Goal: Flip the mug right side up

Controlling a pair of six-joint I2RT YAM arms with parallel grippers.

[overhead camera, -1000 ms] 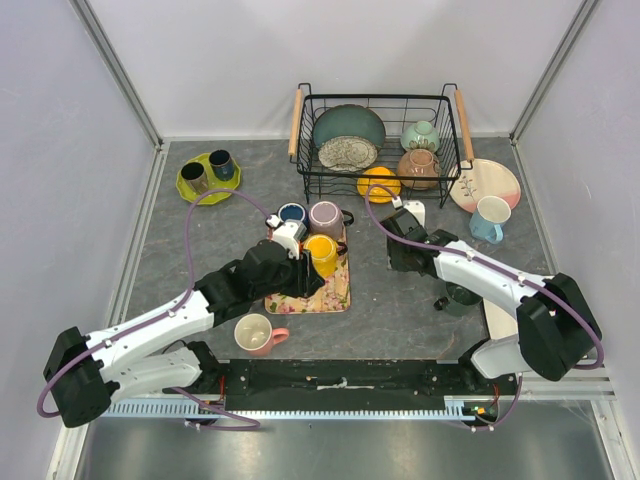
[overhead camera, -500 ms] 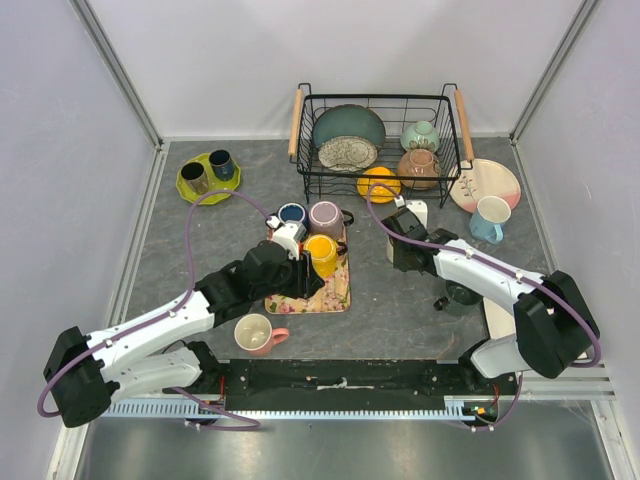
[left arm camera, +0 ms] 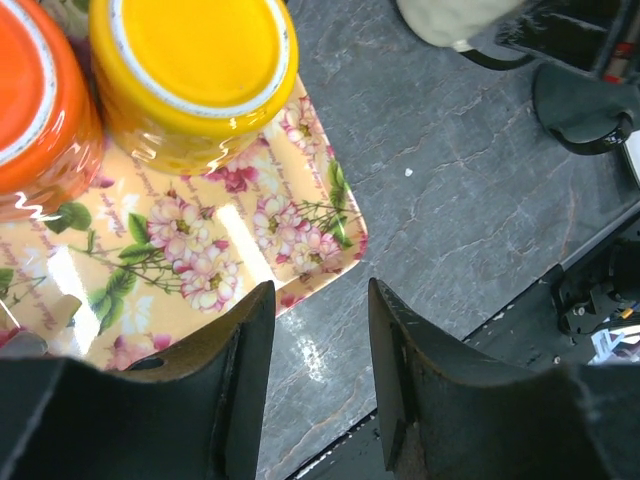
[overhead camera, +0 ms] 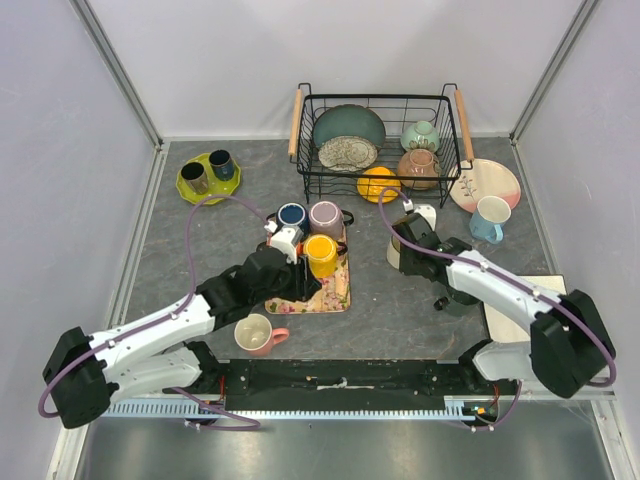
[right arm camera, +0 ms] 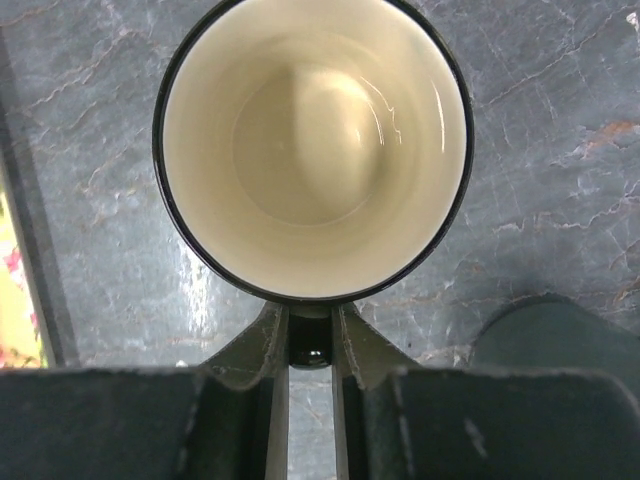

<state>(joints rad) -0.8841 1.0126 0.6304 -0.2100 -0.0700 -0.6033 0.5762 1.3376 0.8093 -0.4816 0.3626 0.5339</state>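
The mug [right arm camera: 312, 140] has a cream inside and a black rim and handle. In the right wrist view its mouth faces the camera, above the grey table. My right gripper [right arm camera: 312, 322] is shut on the mug's black handle [right arm camera: 312, 350]. In the top view the mug [overhead camera: 397, 253] and right gripper [overhead camera: 408, 240] are right of the floral tray [overhead camera: 335, 295]. My left gripper [left arm camera: 318, 300] is open and empty over the tray's near right corner [left arm camera: 300, 260], near a yellow mug [left arm camera: 190, 80]. It also shows in the top view [overhead camera: 300, 275].
The tray holds a yellow mug [overhead camera: 320, 252] and an orange mug [left arm camera: 35, 110]. Blue [overhead camera: 291, 214] and pink [overhead camera: 326, 216] mugs stand behind it. A pink mug [overhead camera: 255, 333] sits near the front. A dark green object [overhead camera: 460, 298], a dish rack [overhead camera: 378, 145], a plate [overhead camera: 485, 183] and a light-blue mug [overhead camera: 490, 218] are to the right.
My right arm has shifted slightly right and nearer with the mug, and the mug's cream body now shows in the top view. My left gripper has drawn back slightly.
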